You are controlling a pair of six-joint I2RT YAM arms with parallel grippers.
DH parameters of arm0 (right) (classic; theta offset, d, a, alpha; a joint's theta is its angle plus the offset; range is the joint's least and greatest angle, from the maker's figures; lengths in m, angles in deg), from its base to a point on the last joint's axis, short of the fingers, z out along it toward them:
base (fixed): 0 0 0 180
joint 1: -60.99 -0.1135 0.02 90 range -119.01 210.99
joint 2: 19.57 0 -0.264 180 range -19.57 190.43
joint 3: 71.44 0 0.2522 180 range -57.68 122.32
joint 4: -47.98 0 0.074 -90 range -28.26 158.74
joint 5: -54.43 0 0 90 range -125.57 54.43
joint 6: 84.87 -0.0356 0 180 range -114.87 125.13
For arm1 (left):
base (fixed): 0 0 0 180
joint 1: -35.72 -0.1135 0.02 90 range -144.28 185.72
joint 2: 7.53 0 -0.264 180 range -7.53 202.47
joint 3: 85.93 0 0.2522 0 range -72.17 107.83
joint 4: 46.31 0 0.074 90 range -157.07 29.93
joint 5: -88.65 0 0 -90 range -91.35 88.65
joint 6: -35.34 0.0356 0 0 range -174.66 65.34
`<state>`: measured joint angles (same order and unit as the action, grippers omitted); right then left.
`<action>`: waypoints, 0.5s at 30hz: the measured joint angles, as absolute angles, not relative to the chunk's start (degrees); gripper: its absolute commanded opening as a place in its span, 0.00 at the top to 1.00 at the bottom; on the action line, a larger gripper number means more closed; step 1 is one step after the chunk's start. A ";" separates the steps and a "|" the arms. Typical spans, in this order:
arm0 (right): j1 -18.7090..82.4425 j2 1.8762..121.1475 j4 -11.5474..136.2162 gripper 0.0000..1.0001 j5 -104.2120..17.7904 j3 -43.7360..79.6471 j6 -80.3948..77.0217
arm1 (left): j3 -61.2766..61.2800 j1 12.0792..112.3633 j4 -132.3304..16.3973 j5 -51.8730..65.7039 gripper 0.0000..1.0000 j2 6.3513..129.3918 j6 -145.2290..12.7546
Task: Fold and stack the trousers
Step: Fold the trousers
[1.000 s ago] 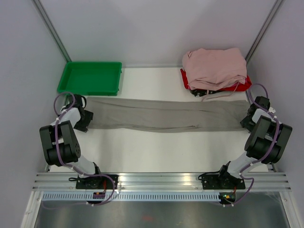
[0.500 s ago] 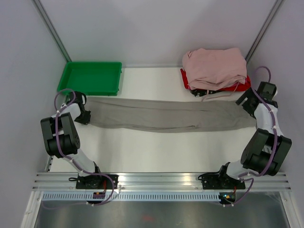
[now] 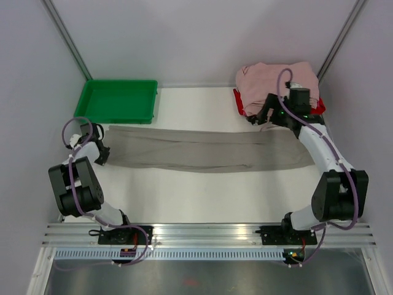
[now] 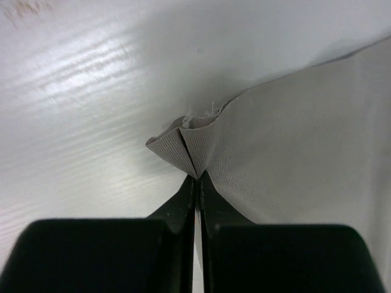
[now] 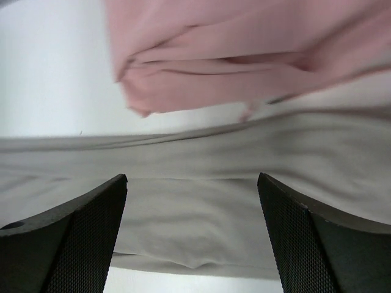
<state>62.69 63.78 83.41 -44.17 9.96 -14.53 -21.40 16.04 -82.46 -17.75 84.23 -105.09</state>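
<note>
The taupe trousers (image 3: 209, 149) lie flat and stretched across the table from left to right. At their left end my left gripper (image 3: 102, 153) is shut on a corner of the hem; the left wrist view shows the gripper (image 4: 197, 178) pinching a small fold of the trousers (image 4: 293, 152) at the fingertips. My right gripper (image 3: 265, 115) hovers open above the trousers' right part, just in front of the pink pile. In the right wrist view the right gripper (image 5: 190, 178) has its jaws standing wide apart with the trousers (image 5: 195, 226) below and nothing between them.
A green tray (image 3: 116, 101) sits at the back left. A pile of pale pink garments (image 3: 273, 80) rests on a red tray (image 3: 317, 109) at the back right, and the garments (image 5: 244, 61) lie close to the right gripper's fingers. Grey walls close in both sides.
My left gripper has shut on the hem corner and drawn it slightly left. My right gripper opened, left the trousers' right end and swung back-left toward the pink pile.
</note>
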 measured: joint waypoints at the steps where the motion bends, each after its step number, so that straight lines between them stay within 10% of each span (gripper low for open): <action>1: 60.55 64.98 82.97 0.06 -44.43 10.70 -14.20 | -21.65 15.78 -82.11 -18.27 0.98 83.05 -103.65; 15: 35.52 87.26 75.54 0.06 -48.94 26.26 -9.11 | -26.80 11.62 -67.18 -17.27 0.98 66.00 -86.56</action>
